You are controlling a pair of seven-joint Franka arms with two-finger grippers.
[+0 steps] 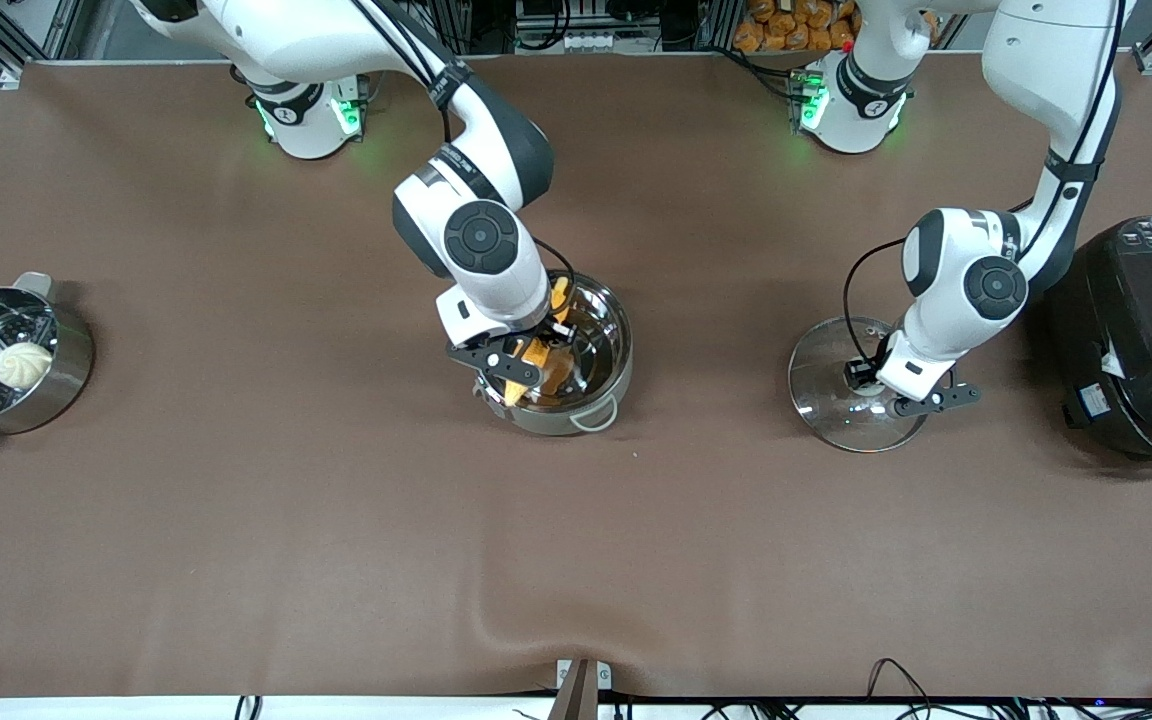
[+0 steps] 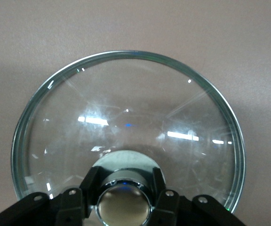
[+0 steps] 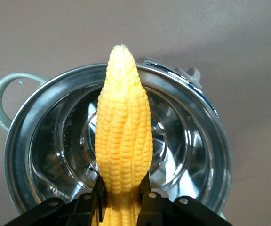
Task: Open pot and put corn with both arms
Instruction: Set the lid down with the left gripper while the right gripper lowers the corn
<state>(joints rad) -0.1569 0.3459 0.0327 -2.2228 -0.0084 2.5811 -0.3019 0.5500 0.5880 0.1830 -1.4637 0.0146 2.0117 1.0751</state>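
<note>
The right gripper (image 3: 121, 200) is over the open pot (image 1: 608, 372), near the middle of the tabletop (image 1: 336, 560), and its fingers are clenched on the thick end of the corn (image 3: 122, 136). The corn's tip pokes over the pot's rim. To do this well, the arm should tip the corn lower so the whole cob sits inside the pot, then let go softly. The left gripper (image 2: 123, 202) is down at the glass lid (image 1: 821, 400), which lies on the tabletop toward the left arm's end, beside the black cooker (image 1: 1151, 340). Its fingers are letting go of the lid's knob (image 2: 123, 207).
</note>
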